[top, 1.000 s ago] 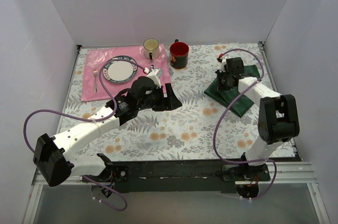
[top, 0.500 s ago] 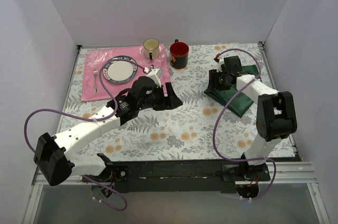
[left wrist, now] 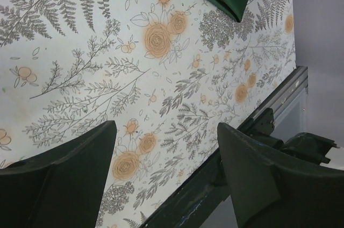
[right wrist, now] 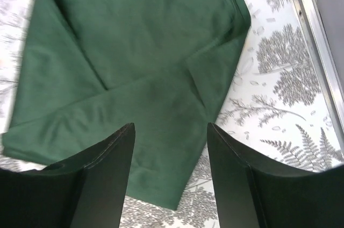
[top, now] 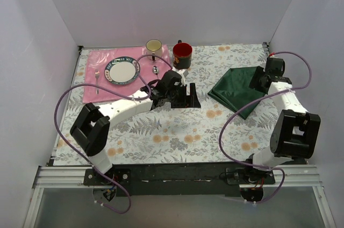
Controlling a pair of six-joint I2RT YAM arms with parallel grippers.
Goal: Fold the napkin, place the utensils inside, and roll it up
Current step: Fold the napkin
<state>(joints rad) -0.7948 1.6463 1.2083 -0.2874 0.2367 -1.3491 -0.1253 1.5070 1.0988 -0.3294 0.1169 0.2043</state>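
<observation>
You were working inside plain white walls [top: 161, 2] that boxed the table on three sides. The tablecloth [top: 177, 131] was printed with grey ferns and orange flowers. At the far left lay the pink placemat [top: 88, 91], carrying a small fork [top: 97, 79] and a plate [top: 122, 72]. A cream mug [top: 153, 49] stood at its rear right corner, with a dark mug [top: 182, 55], red inside, just beside it. Your left gripper [left wrist: 166, 128] hung over bare cloth mid-table, fingers spread with nothing between them. The napkin [top: 234, 85] lay folded in layers toward the right rear, flat on the cloth. Your right gripper [right wrist: 169, 128] hovered above its right side, jaws apart and empty, near the metal rail [right wrist: 314, 34] at the table's edge.
</observation>
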